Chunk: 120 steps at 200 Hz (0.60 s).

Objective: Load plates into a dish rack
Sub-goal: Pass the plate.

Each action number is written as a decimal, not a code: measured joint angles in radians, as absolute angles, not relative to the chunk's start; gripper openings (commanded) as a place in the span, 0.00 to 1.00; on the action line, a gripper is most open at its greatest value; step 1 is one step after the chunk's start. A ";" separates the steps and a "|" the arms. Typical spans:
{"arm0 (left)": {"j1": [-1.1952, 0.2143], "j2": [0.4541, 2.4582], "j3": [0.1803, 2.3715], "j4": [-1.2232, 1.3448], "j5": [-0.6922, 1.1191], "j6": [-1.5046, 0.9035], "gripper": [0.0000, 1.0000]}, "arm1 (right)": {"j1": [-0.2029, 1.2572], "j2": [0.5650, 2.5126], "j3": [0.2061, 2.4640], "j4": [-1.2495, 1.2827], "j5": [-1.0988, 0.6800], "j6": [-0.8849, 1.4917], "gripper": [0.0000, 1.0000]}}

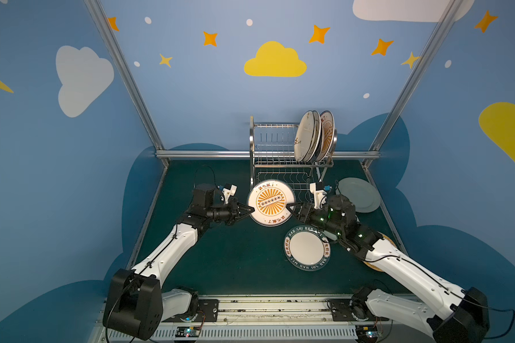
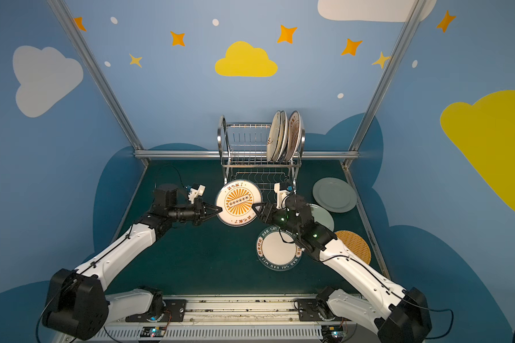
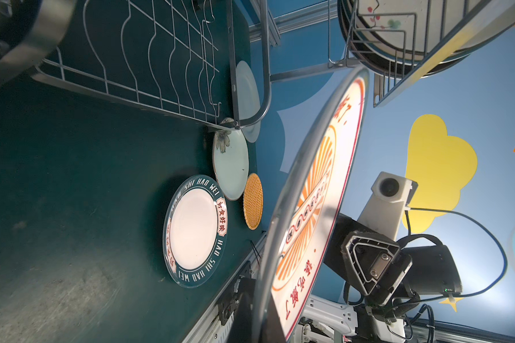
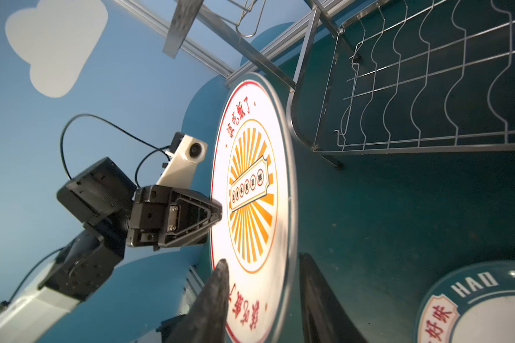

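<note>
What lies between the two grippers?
The sunburst plate, tilted: the left gripper clamps one rim, and the right gripper straddles the opposite rim. Both top views show it.

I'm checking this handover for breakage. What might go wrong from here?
1. The white round plate with orange sunburst is held off the table by thin rim grips only: left gripper on one edge, right gripper straddling the opposite. If the left releases early, it may drop.
2. It hangs close before the steel wire dish rack; swinging it could strike the wires.
</note>
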<state>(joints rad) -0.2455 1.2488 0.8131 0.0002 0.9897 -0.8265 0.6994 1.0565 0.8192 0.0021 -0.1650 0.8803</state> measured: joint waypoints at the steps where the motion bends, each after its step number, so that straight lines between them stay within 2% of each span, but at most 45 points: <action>1: -0.245 1.249 0.813 0.000 0.990 -0.826 0.04 | 0.700 1.056 0.819 0.003 -0.163 0.883 0.29; 48: -0.245 1.249 0.813 0.000 0.990 -0.827 0.04 | 0.718 1.062 0.812 0.012 -0.099 0.933 0.15; 76: -0.245 1.249 0.813 0.000 0.990 -0.826 0.04 | 0.735 1.070 0.812 0.014 -0.069 0.966 0.13; 120: -0.245 1.253 0.813 -0.005 0.981 -0.812 0.04 | 0.769 1.103 0.822 0.010 -0.011 1.029 0.03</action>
